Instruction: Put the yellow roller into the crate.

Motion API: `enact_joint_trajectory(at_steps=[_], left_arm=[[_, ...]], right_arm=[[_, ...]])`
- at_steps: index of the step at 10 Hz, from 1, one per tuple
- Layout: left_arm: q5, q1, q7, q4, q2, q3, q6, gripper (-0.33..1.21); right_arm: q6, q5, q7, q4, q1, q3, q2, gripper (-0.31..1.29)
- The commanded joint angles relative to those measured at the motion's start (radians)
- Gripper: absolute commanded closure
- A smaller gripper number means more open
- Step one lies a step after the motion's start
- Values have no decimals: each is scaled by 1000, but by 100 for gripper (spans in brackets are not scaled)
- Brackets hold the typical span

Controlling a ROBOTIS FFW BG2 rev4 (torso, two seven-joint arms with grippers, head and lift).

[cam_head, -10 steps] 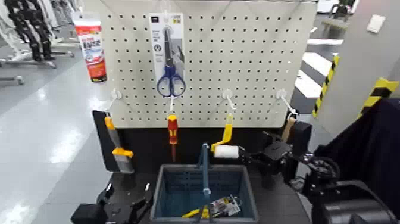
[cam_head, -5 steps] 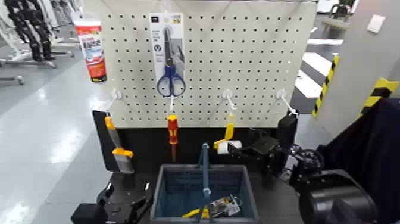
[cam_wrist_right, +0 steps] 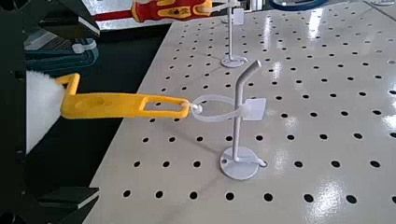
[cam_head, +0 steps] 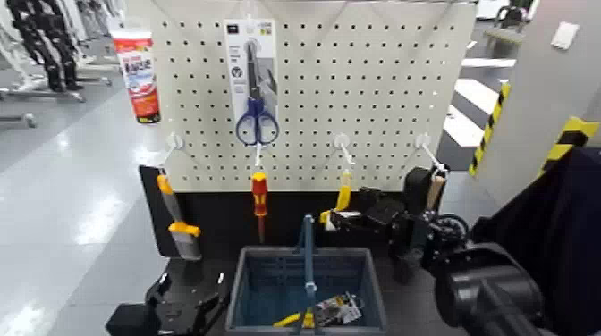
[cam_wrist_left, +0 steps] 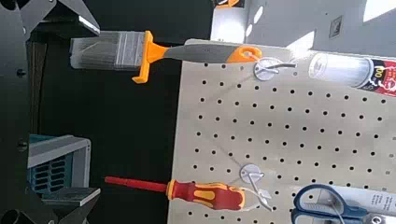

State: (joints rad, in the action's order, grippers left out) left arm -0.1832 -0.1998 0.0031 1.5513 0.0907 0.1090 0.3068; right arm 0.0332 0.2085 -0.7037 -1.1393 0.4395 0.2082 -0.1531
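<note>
My right gripper [cam_head: 344,217] is at the yellow roller [cam_wrist_right: 103,103], still hooked on the pegboard [cam_head: 376,98]; jaw state unclear. Unhooking and crate [cam_head: 307,284] drop remain. Left gripper [cam_head: 183,304] parked low.

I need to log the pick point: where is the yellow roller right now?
The yellow roller hangs from a pegboard hook right of centre in the head view, above the crate, beside the screwdriver, with the right gripper at its white end.

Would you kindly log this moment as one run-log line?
right gripper: at yellow roller | roller: hanging on peg hook | crate: below | left gripper: parked low
</note>
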Motion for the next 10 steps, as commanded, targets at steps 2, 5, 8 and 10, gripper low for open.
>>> enact_joint_trajectory(at_steps=[2,5,8,10], left_arm=[[1,5,-2,0,3,3,0,11],[1,6,-3,-2,4,4,3,11],[1,5,-3,-2,4,3,3,11],[1,5,-3,-4,4,3,5,11]], right_arm=[[-35,18,-20,61,34,20,3,32],[-27,28,-19,55,34,23,3,119],[-24,31,-19,46,30,20,3,126],[-32,35,-20,42,25,16,3,126]])
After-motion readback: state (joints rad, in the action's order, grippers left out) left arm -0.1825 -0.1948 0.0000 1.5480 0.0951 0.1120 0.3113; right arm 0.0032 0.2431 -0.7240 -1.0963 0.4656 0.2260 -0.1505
